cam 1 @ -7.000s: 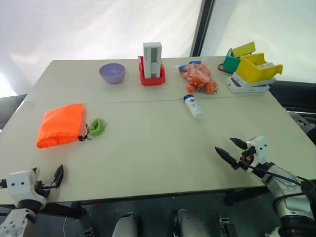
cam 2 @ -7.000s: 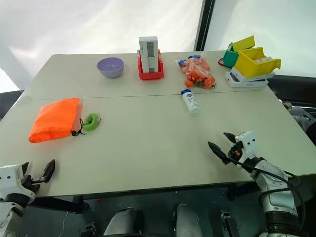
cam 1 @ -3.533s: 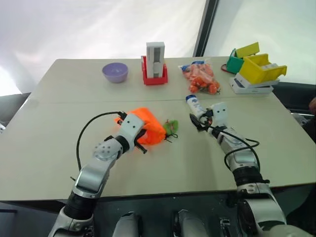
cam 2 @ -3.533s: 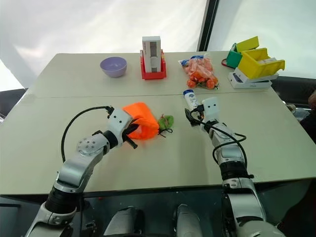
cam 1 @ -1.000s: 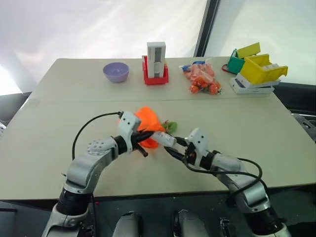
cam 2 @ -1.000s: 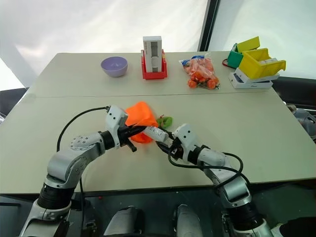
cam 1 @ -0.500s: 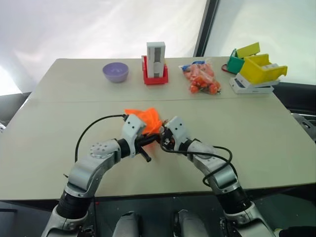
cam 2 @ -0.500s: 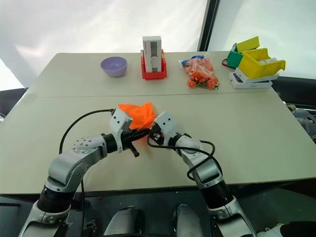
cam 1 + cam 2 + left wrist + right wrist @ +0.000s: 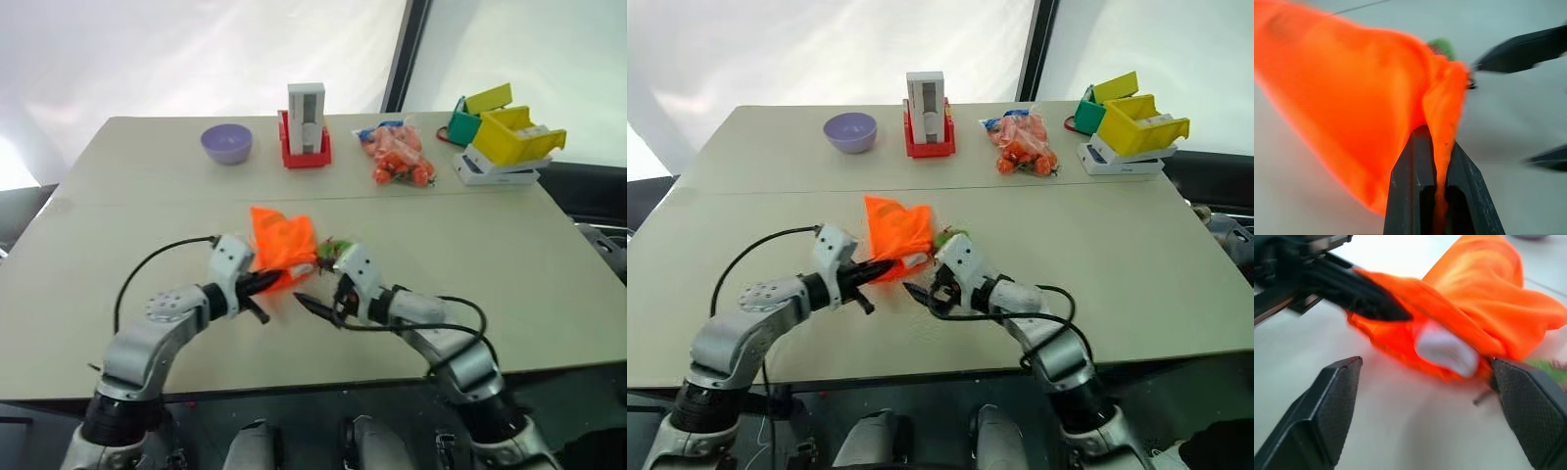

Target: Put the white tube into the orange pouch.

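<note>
Fingers of the left gripper (image 9: 1437,196) pinch the rim of the bright orange soft fabric pouch (image 9: 279,245). Just beside it, the right gripper (image 9: 1425,406) stands wide and empty. The small white plastic tube (image 9: 1445,351) sits in the pouch mouth before it.

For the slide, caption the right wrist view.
Open right gripper faces the white tube sitting in the orange pouch mouth.

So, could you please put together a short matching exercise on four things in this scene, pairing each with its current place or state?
Things:
1. orange pouch
2. white tube
3. right gripper
4. purple bowl

States:
A. open, holding nothing
B. far side of the table, left of the red-based block
C. pinched at its rim by the shut left gripper
D. its end shows in the pouch mouth

Pairs: 1-C, 2-D, 3-A, 4-B
</note>
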